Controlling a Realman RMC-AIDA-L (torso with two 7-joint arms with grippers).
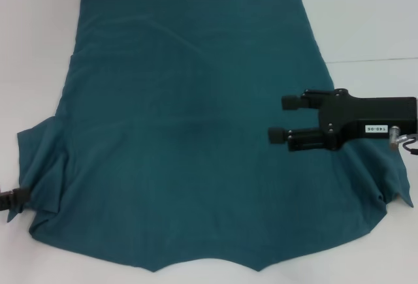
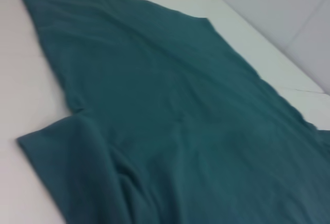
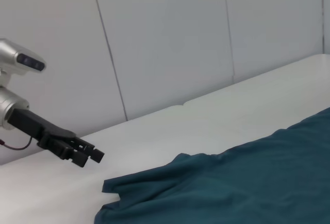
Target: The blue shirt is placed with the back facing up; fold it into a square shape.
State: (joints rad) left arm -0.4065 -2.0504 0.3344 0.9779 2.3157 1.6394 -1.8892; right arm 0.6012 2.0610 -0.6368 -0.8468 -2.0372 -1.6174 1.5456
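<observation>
One blue shirt [image 1: 189, 134] lies spread flat across the white counter [image 1: 366, 23], plain side up, its sleeves bunched at the near corners. My right gripper [image 1: 282, 118] hovers over the shirt's right side, fingers spread apart and empty. My left gripper [image 3: 88, 154] hangs beside the left sleeve; it is parted too.

From my station, the only writing I make out is a small white label on the black body of the right gripper [image 1: 281, 118]; it appears upside down and seems to read "T40-06", though I can't be sure.
</observation>
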